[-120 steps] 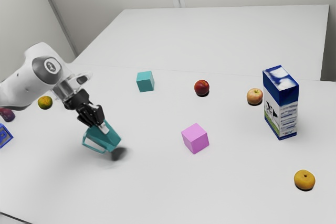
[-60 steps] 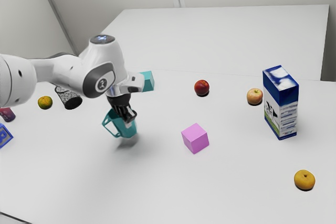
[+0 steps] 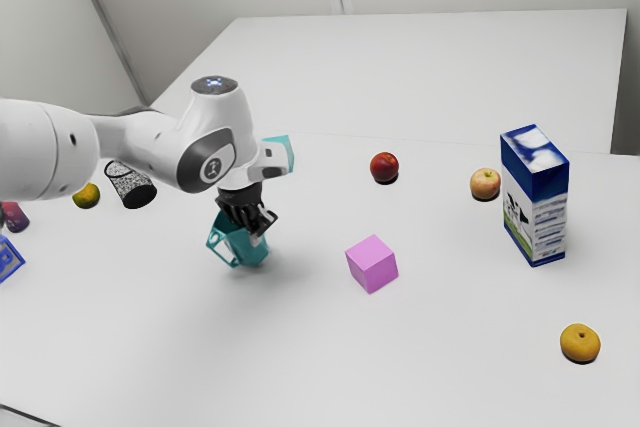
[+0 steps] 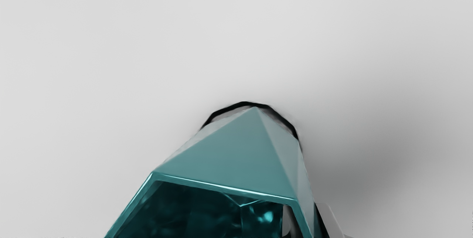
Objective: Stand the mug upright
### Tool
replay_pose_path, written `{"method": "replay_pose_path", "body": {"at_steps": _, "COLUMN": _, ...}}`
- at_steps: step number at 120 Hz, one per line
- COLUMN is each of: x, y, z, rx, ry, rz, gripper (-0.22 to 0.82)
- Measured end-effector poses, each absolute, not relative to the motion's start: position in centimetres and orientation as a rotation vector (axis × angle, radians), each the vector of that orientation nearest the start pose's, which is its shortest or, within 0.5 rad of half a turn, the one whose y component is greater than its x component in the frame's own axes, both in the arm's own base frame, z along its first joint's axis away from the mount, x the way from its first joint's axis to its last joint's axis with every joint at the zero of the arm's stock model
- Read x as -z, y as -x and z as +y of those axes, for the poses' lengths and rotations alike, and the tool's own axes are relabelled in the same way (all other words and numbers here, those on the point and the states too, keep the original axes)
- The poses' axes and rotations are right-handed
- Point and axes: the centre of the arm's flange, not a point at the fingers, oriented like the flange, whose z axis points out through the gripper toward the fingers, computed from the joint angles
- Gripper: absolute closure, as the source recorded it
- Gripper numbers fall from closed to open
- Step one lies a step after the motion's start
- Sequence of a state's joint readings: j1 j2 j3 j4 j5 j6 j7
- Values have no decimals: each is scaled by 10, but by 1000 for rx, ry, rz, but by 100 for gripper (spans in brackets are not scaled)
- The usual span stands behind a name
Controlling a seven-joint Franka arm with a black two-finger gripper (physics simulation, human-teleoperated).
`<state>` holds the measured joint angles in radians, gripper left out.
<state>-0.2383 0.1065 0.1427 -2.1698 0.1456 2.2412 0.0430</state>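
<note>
The teal faceted mug (image 3: 236,244) stands at a slight tilt below the hand, mouth up, its handle toward the exterior view's left. My gripper (image 3: 258,231) is shut on the mug's wall near the rim. In the wrist view the mug (image 4: 236,156) shows its outer side and dark inside, and my gripper (image 4: 306,223) has one finger outside the wall and one inside. The mug's base is close to the table; whether it touches cannot be told.
On the white table (image 3: 420,367) are a pink cube (image 3: 371,264), a red plum (image 3: 384,167), an apple (image 3: 485,183), a milk carton (image 3: 535,197) and an orange fruit (image 3: 580,342). Behind the hand is a teal cube (image 3: 283,149); a black-and-white cup (image 3: 130,185) lies behind the arm.
Held by the gripper, the mug has moved toward the exterior view's right and swung from a strong tilt to nearly upright. Over the last half second it moved only slightly right and down.
</note>
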Motion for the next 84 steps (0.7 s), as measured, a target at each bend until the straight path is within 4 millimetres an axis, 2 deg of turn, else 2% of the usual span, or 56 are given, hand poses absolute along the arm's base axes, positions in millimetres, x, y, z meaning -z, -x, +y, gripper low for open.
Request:
{"method": "replay_pose_path", "body": {"at_steps": 9, "x": -341, "y": -547, "z": -51, "rx": -46, "ry": 2998, "rz": 320, "gripper": 78}}
{"method": "replay_pose_path", "body": {"at_steps": 19, "x": -340, "y": -547, "z": -56, "rx": -46, "ry": 3008, "rz": 302, "gripper": 72}}
{"method": "replay_pose_path", "body": {"at_steps": 37, "x": -342, "y": -547, "z": -59, "rx": -43, "ry": 3049, "rz": 235, "gripper": 40}}
{"method": "replay_pose_path", "body": {"at_steps": 47, "x": -351, "y": -549, "z": -60, "rx": -19, "ry": 3065, "rz": 206, "gripper": 27}}
{"method": "replay_pose_path", "body": {"at_steps": 64, "x": -390, "y": -547, "z": -64, "rx": 61, "ry": 3086, "rz": 185, "gripper": 14}}
{"method": "replay_pose_path", "body": {"at_steps": 76, "x": -432, "y": -547, "z": -67, "rx": 138, "ry": 3095, "rz": 180, "gripper": 9}}
{"method": "replay_pose_path", "body": {"at_steps": 84, "x": -467, "y": -559, "z": -70, "rx": 174, "ry": 3096, "rz": 173, "gripper": 6}}
